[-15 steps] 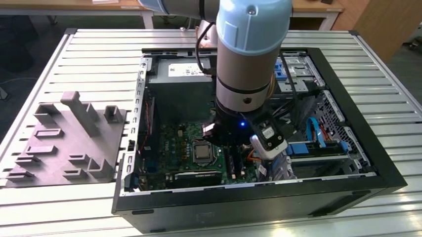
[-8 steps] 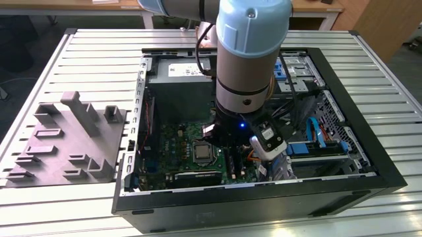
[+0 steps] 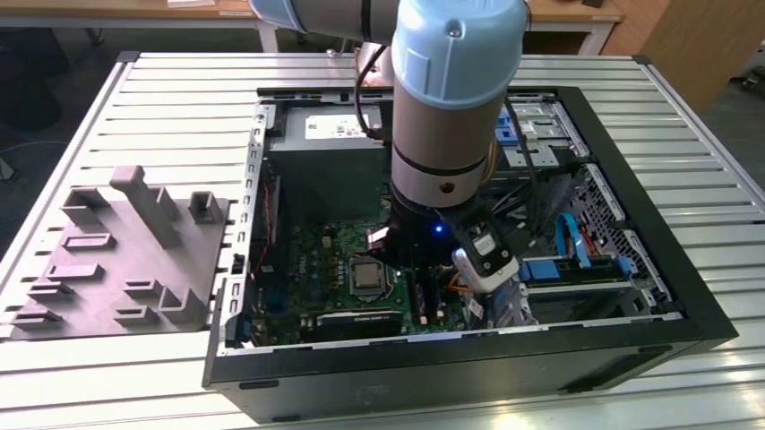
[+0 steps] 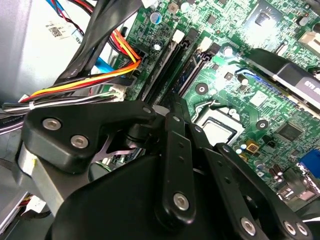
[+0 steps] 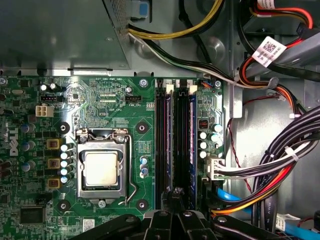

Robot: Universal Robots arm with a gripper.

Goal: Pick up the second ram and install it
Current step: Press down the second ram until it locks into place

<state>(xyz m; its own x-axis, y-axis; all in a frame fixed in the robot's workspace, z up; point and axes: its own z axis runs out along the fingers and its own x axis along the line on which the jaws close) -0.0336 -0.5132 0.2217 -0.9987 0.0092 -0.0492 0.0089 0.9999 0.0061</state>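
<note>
First wrist view: second ram (image 5: 191, 145) seated between black slots (image 5: 162, 145).

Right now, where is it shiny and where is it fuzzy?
In the first wrist view, light glints off the silver chip. In the second wrist view, glare whitens the board and the near black gripper looks soft. In the exterior view, a small blue light glows on the arm.

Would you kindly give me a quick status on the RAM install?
Gripper down over the memory slots. Second ram apparently seated in a slot. Cable bundle close beside, not across the slots.
</note>
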